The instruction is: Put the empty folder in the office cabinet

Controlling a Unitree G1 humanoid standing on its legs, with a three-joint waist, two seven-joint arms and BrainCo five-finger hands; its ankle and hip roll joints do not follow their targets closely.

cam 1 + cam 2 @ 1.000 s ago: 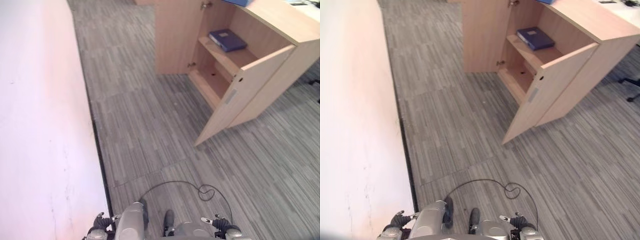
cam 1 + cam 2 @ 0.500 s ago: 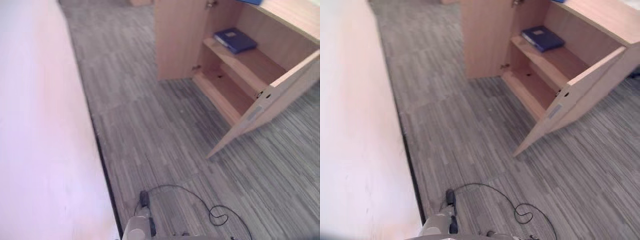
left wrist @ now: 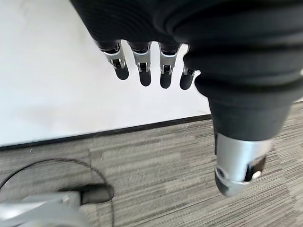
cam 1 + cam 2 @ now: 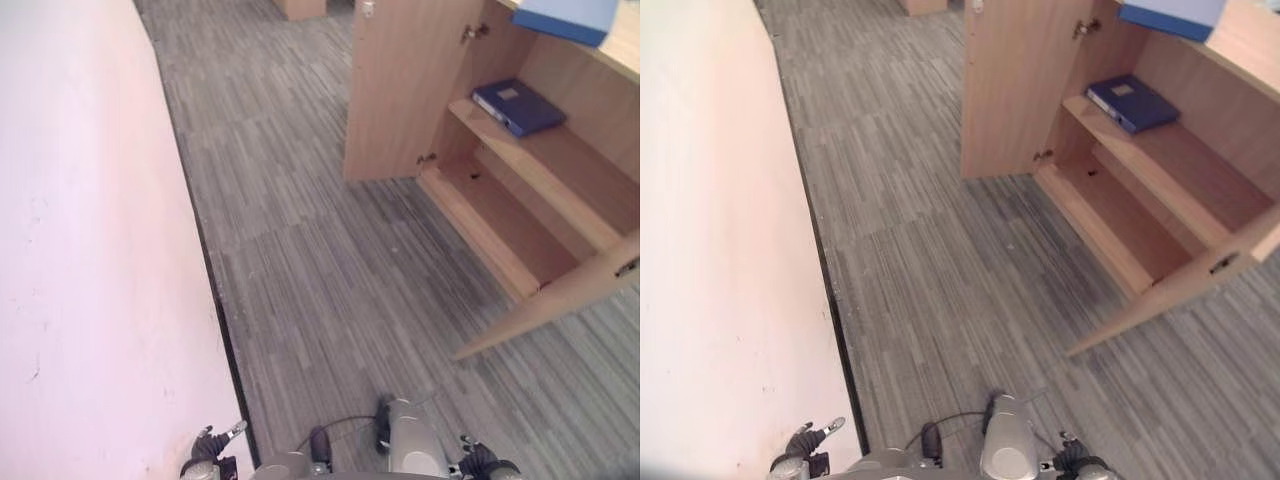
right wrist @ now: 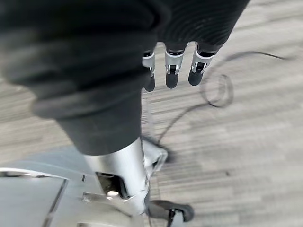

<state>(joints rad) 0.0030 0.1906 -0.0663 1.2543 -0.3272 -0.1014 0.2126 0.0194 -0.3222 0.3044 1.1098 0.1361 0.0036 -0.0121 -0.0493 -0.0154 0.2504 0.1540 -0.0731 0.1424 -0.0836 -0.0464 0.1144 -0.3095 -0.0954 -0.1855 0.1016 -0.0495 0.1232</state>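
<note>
The wooden office cabinet (image 4: 520, 200) stands open at the right of the eye views. A dark blue folder (image 4: 518, 106) lies flat on its upper shelf; the lower shelf (image 4: 1120, 215) is bare. A light blue folder (image 4: 1170, 15) rests on the cabinet's top. My left hand (image 3: 142, 66) hangs beside the white wall, fingers straight, nothing in it. My right hand (image 5: 173, 71) hangs over the carpet, fingers relaxed and holding nothing. Both hands are far from the cabinet.
A white wall (image 4: 80, 250) runs along the whole left side. Grey striped carpet (image 4: 320, 280) lies between it and the cabinet. The cabinet's near door (image 4: 560, 300) swings out over the floor; its far door (image 4: 400, 90) stands open too.
The whole picture has shifted: the cabinet now shows nearer and further right, its near door partly cut off. The dark blue folder stays on the upper shelf.
</note>
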